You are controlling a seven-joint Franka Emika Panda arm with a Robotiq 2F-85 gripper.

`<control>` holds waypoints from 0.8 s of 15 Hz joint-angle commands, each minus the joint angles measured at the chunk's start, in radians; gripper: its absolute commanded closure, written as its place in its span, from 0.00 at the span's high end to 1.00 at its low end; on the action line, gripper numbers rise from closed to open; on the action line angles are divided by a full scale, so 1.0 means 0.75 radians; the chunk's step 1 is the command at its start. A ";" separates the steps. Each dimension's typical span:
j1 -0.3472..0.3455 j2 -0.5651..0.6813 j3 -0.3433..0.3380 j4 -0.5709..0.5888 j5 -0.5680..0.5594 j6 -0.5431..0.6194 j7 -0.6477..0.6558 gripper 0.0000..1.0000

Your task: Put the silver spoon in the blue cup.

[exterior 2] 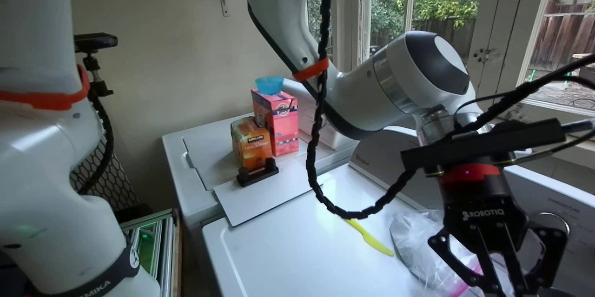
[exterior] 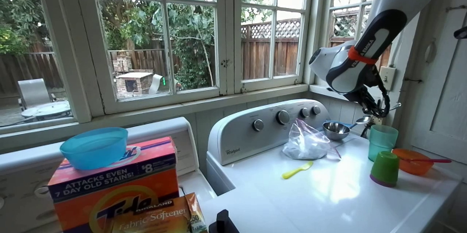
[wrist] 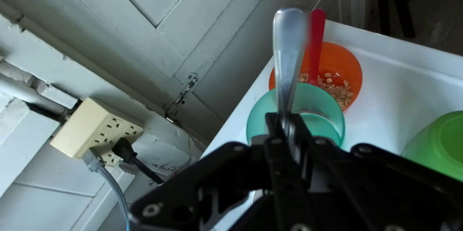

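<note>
gripping by robotiq gripper (wrist: 285, 124): silver spoon (wrist: 288, 61) is held clamped, upper centre of the wrist view
blue cup (exterior: 382, 141): seen just below the silver spoon, right of the frame in an exterior view
tide box (exterior: 116, 189): "attacks even 7 day old stains!" and "$8" printed, lower left
softener box (exterior: 160, 219): marked "kirkland", bottom left
control panel (exterior: 271, 131): lettered "whirlpool", near centre

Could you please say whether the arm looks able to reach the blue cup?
Probably yes: the gripper, shut on the silver spoon, hangs nearby, and nothing visible blocks the way to the blue cup.
</note>
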 commanded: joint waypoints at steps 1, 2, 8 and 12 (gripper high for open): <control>-0.034 0.038 0.010 0.058 0.044 -0.009 0.002 0.02; -0.054 0.032 0.017 0.054 0.082 0.030 -0.045 0.02; -0.120 0.002 0.017 0.048 0.319 0.043 -0.227 0.02; -0.107 0.010 0.000 0.053 0.304 0.049 -0.214 0.09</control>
